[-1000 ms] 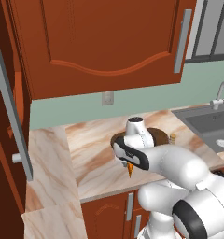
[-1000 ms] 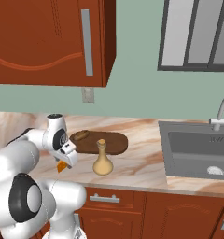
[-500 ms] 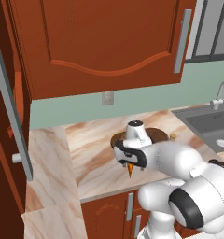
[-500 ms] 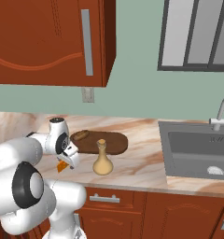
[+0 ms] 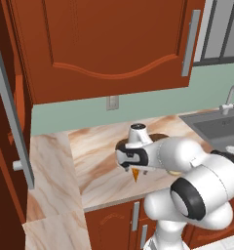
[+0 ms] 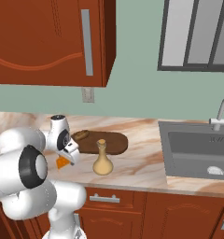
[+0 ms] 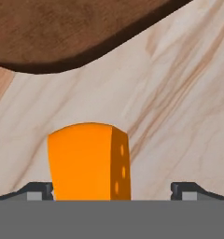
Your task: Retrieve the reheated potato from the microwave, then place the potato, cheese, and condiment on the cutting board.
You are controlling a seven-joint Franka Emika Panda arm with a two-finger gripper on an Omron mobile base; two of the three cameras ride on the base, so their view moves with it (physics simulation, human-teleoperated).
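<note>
The gripper [image 7: 112,190] is lowered just over the marble counter [image 5: 94,161] with its jaws spread wide, nothing being clamped between them — the cheese [image 7: 89,161], an orange wedge with small holes in its side face, is seen in the hand view lying on the counter between the two dark fingertips [image 7: 37,190], nearer to the one at the picture's left and clear of the other. In the left base view only the pointed orange tip of the cheese [image 5: 135,175] is seen under the white hand, and in the right base view a patch of the cheese [image 6: 62,162] is seen beside the wrist. The cutting board [image 6: 104,143], a dark brown oval, is laid flat on the counter just beyond the cheese, its curved edge [image 7: 62,35] being seen across the top of the hand view, apart from the wedge. The potato [image 6: 81,135] is rested on the board's left end. The condiment [image 6: 102,159] is stood upright on the counter just in front of the board, not on it — a sink [image 6: 198,154] is set well to its right
</note>
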